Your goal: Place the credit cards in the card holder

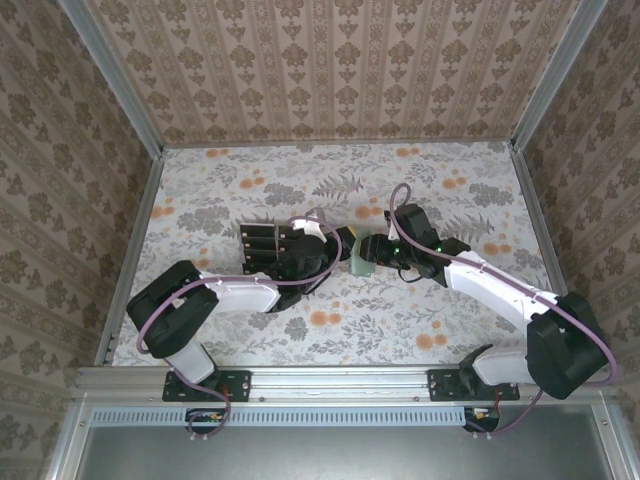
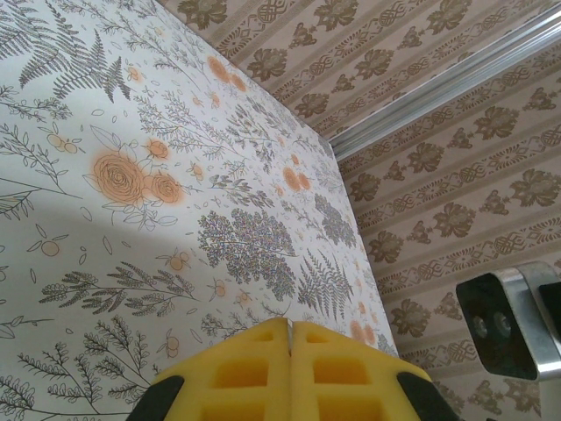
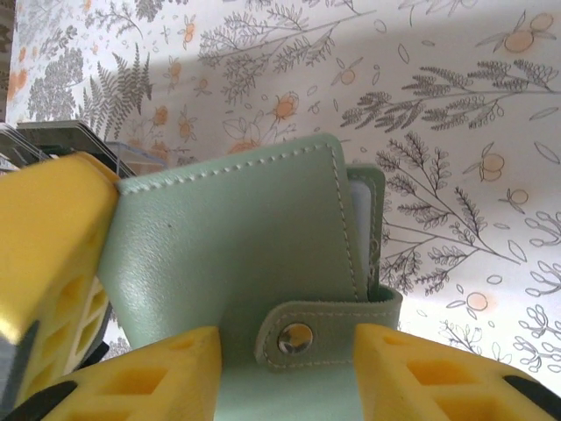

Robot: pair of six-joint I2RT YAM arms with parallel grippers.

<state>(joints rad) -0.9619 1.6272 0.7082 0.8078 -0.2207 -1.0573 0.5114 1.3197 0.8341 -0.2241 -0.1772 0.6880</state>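
The task looks to be in its early part: nothing shows a card lodged in the pouch yet. The credit cards (image 1: 262,240) stand in rows in a clear rack (image 3: 131,156) left of the middle of the table (image 1: 450,300), well away from all four edges, and the top view shows several of them there. The card holder (image 3: 228,254) is just right of that rack, close to the table's centre, between the two arms' tips. The right gripper (image 3: 287,351) does not have it yet: its two yellow fingers are still apart in front of the pouch's lower part, one at each flank of the snap strap (image 3: 298,338), so I judge it closing on the pouch rather than already clamped on it. The strap appears buttoned across the open edge, and behind the front flap only a pale lining shows, no black card. The left gripper (image 2: 289,346) has its pads pressed together with only a hairline seam between them; whether a thin card is pinched in that seam I cannot tell, since its wrist camera looks past the pads onto bare floral cloth. In the right wrist view another yellow finger (image 3: 53,263) rests against the pouch's far edge, and I take it to be the left arm's. What remains, as I judge it, is nearly everything: opening or spreading the pocket, fetching each card from the rack and sliding it in.
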